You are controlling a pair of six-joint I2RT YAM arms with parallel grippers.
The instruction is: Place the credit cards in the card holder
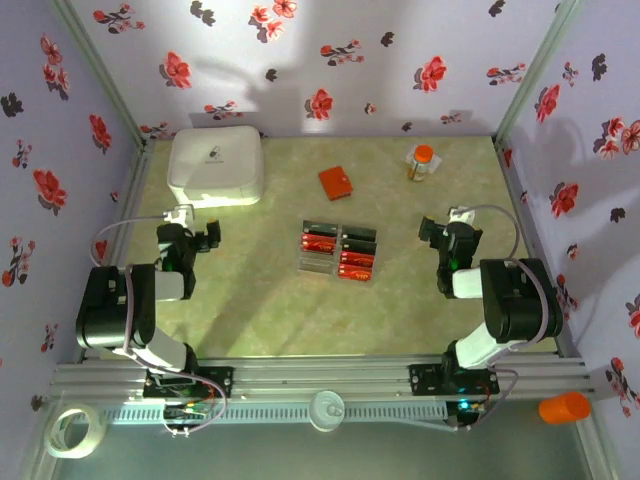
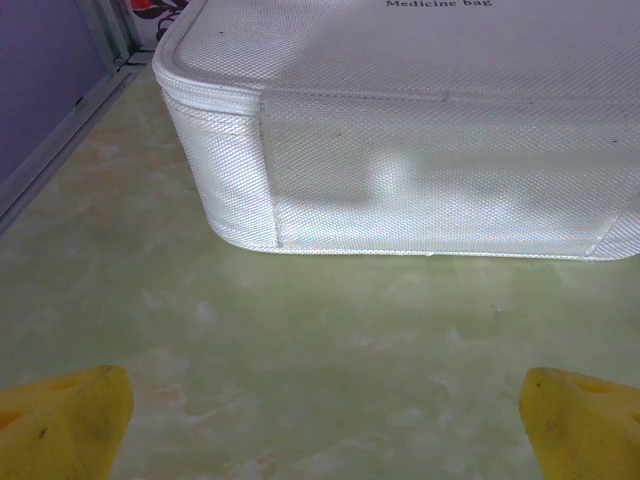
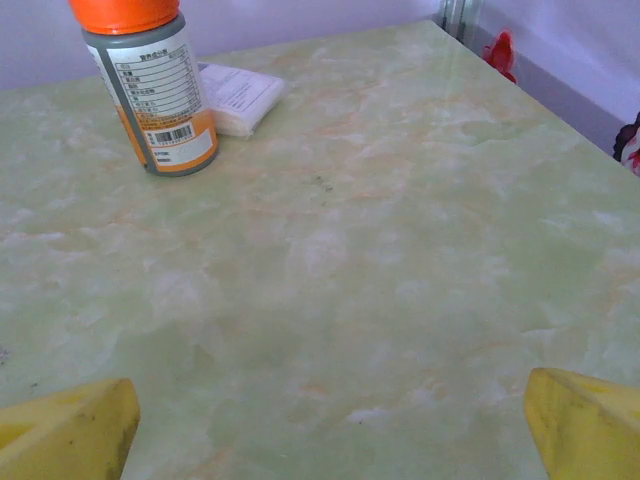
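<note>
Both my grippers stand wide open and hold nothing: the left gripper (image 1: 205,240) is left of the credit cards (image 1: 339,251), the right gripper (image 1: 432,232) is right of them. These cards lie in two columns, each long axis running left to right. Beyond the cards, apart from them, the card holder (image 1: 336,182) lies tilted. Bare table (image 1: 260,300) surrounds the cards, so I judge the right arm has free approach.

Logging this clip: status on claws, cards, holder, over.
Left claw, right claw open, empty. Glossy red and black flat cards grouped mid-table; small orange-red square holder beyond, apart. White fabric bag faces left claw, orange-capped bottle faces right.
</note>
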